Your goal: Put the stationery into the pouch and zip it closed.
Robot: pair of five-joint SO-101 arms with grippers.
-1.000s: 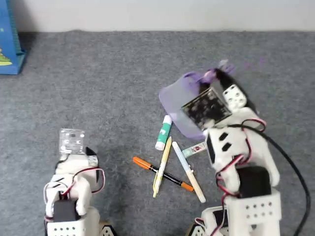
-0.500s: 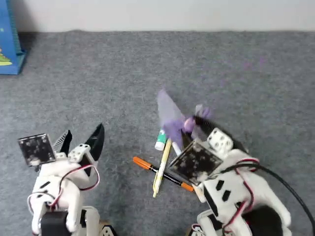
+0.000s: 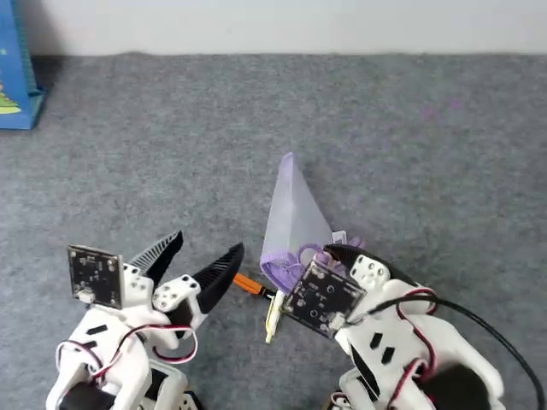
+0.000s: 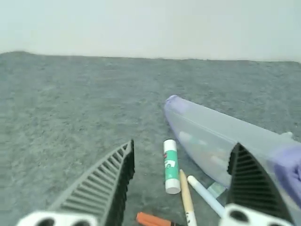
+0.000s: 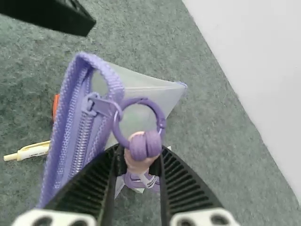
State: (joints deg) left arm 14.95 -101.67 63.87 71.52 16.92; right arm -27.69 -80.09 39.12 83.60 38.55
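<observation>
Your right gripper [image 5: 138,157], pinching the pouch's [image 3: 292,213] ring [image 5: 159,117], is pulling it back over the pens [image 4: 186,200]. Your left gripper [image 3: 210,244], spread wide, is swinging toward them. Nothing is going in yet.

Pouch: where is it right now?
High view: the pouch sits mid-table, held at its ring end by the right gripper, over the orange marker; the open left gripper is just to its left.

Open carpet [image 3: 154,154] flanks the pens [image 3: 273,320], which the raised pouch [image 3: 295,218] overhangs
</observation>
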